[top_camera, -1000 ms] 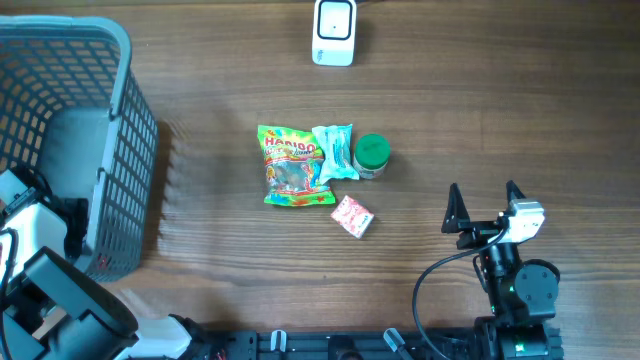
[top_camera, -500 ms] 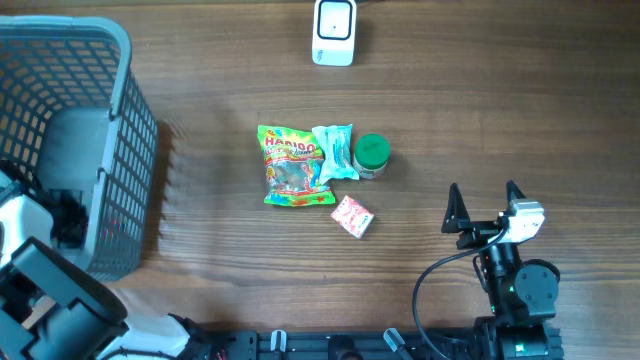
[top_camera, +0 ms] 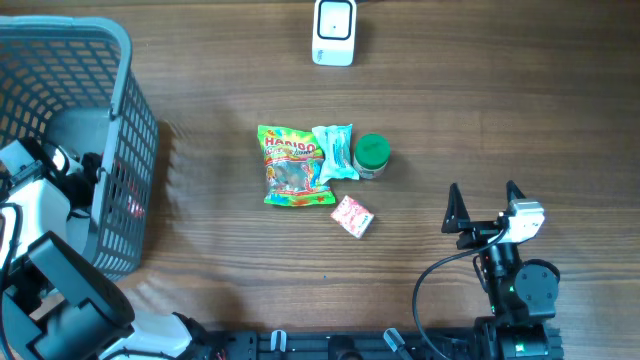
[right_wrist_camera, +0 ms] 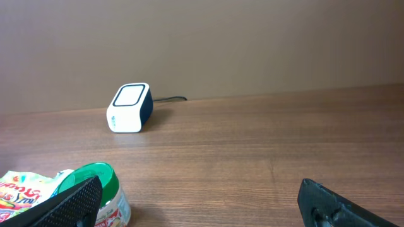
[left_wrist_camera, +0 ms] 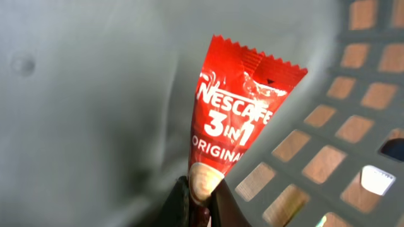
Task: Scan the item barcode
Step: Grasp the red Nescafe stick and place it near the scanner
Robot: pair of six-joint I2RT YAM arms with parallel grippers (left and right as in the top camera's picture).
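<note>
Left wrist: left gripper (left_wrist_camera: 201, 203) pinches sachet (left_wrist_camera: 237, 126) by its lower end, long axis upright, inside basket (left_wrist_camera: 353, 120); scanner (top_camera: 334, 32) well apart from basket.

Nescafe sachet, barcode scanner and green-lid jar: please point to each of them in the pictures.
Nescafe sachet (left_wrist_camera: 237, 120), left wrist view, on the white lettering in the middle of the red packet.
barcode scanner (top_camera: 334, 30), overhead view, on its white top face.
green-lid jar (top_camera: 372, 150), overhead view, on the centre of the green lid.

The left gripper (left_wrist_camera: 201, 203), open a second ago, is now closed on the red Nescafé sachet (left_wrist_camera: 237, 120) inside the basket (top_camera: 143, 130).
</note>
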